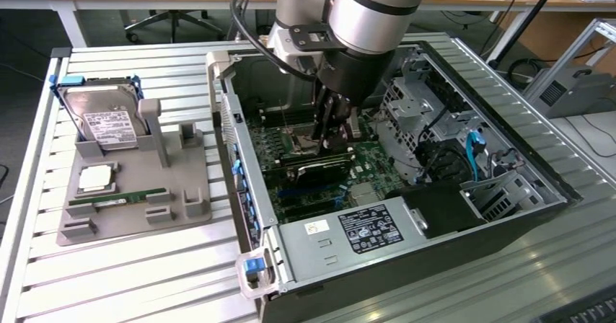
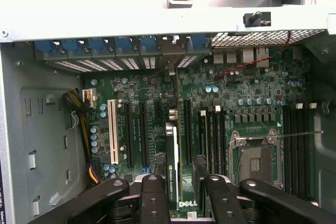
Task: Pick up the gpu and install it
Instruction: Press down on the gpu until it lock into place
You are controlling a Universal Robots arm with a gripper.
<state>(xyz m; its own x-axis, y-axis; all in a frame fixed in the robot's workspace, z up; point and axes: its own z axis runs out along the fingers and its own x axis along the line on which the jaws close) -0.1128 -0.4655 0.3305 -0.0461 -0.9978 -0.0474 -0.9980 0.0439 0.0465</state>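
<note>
A: Where's the gpu [image 2: 171, 169] right now?

B: Inside the open computer case [image 1: 252, 193], which sits on the slatted worktop [image 1: 135, 265] toward its right edge in the exterior view. The card stands on edge over the motherboard [image 2: 152, 103], bracket end toward the blue slot latches [image 2: 126, 45].

A: And the claw [image 2: 176, 187]?

B: Part open above the gpu, fingers [image 2: 152, 192] apart to pinch its faces from above, probably so the edge connector drops straight into the slot.

A: Anything left outside?

B: The hard drive [image 1: 104, 121] and memory stick [image 1: 120, 197] rest in the grey holder [image 1: 144, 222] by the worktop's left edge.
</note>
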